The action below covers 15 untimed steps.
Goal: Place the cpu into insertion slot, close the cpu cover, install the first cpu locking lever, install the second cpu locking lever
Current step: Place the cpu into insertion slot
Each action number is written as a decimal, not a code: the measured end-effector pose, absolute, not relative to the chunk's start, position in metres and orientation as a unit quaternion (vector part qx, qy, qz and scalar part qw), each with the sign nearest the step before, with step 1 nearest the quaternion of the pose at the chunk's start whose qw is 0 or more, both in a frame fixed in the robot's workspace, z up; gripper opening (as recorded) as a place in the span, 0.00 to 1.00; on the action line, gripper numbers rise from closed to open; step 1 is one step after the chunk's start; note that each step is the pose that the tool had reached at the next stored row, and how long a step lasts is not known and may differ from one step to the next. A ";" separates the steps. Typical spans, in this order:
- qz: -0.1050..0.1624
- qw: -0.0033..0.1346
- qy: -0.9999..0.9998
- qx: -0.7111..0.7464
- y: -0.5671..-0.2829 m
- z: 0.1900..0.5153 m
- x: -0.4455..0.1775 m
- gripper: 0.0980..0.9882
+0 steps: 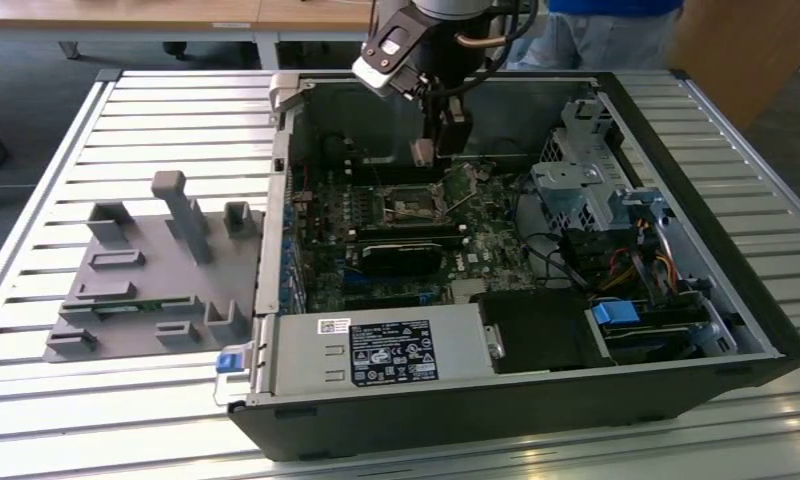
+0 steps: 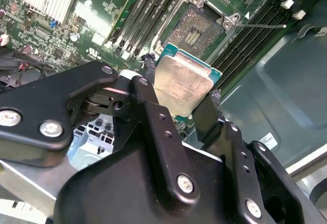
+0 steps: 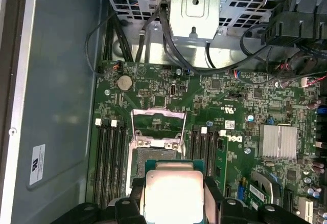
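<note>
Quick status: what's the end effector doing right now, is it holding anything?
The end effector: closed on the cpu, which is not yet seated in the insertion slot.

Slatted metal table (image 1: 107, 110); wooden desk (image 1: 133, 12) behind; dark floor (image 1: 120, 55), perhaps carpet.

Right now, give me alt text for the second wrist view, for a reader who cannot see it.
A black gripper holds a square silver chip by two opposite edges above a green circuit board. Just past the chip lies the empty socket, uncovered, with long dark memory slots on either side.
</note>
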<state>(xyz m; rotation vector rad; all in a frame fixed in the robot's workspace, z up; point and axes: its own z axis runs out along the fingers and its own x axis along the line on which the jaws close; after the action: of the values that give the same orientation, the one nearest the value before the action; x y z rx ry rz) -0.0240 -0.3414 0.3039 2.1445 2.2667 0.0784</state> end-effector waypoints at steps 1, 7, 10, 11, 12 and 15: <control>0.025 0.011 0.726 0.687 -0.341 0.303 -0.024 0.50; 0.025 0.011 0.726 0.687 -0.341 0.297 -0.024 0.50; 0.025 0.011 0.726 0.687 -0.341 0.295 -0.025 0.50; 0.025 0.011 0.726 0.687 -0.341 0.294 -0.026 0.50; 0.025 0.011 0.726 0.687 -0.341 0.292 -0.026 0.50; 0.025 0.011 0.722 0.691 -0.340 0.288 -0.026 0.50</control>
<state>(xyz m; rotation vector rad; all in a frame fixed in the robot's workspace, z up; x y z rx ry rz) -0.0264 -0.3395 0.2876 2.1560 2.2532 0.0775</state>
